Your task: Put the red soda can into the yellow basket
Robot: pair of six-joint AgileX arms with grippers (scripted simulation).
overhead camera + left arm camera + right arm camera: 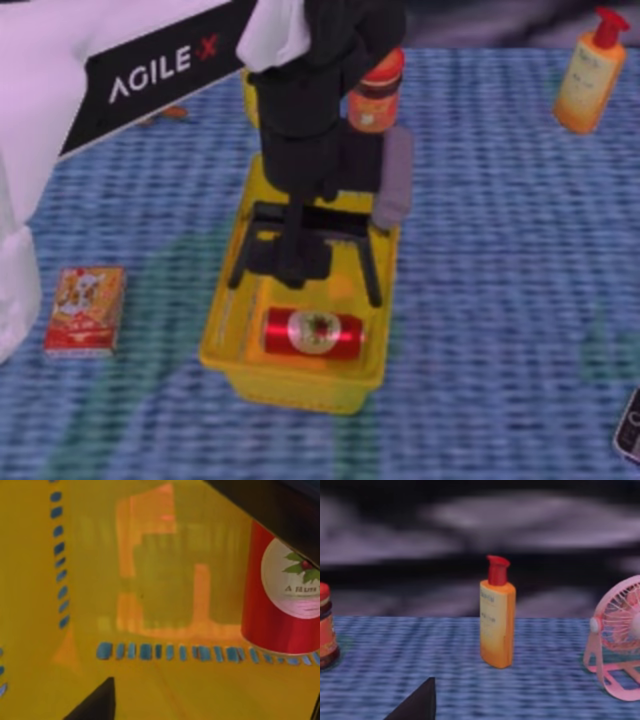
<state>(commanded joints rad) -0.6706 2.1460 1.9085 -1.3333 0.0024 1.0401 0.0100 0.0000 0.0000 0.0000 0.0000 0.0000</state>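
Note:
The red soda can (313,333) lies on its side on the floor of the yellow basket (300,385), near the basket's front wall, its white emblem facing up. My left gripper (295,268) hangs over the middle of the basket, just behind the can, open and holding nothing. In the left wrist view the can (285,600) rests against the basket's yellow floor (165,580), and the left gripper (212,705) shows only one fingertip, clear of the can. My right gripper (530,707) is out of the top view, with one fingertip (422,702) showing above the blue cloth.
A dark jar with a red-orange lid (377,92) stands behind the basket. An orange pump bottle (590,72) is at the back right and a red card box (86,310) at the left. The grey camera on my left gripper hangs above the basket's right rim. A pink fan (620,640) stands beside the bottle.

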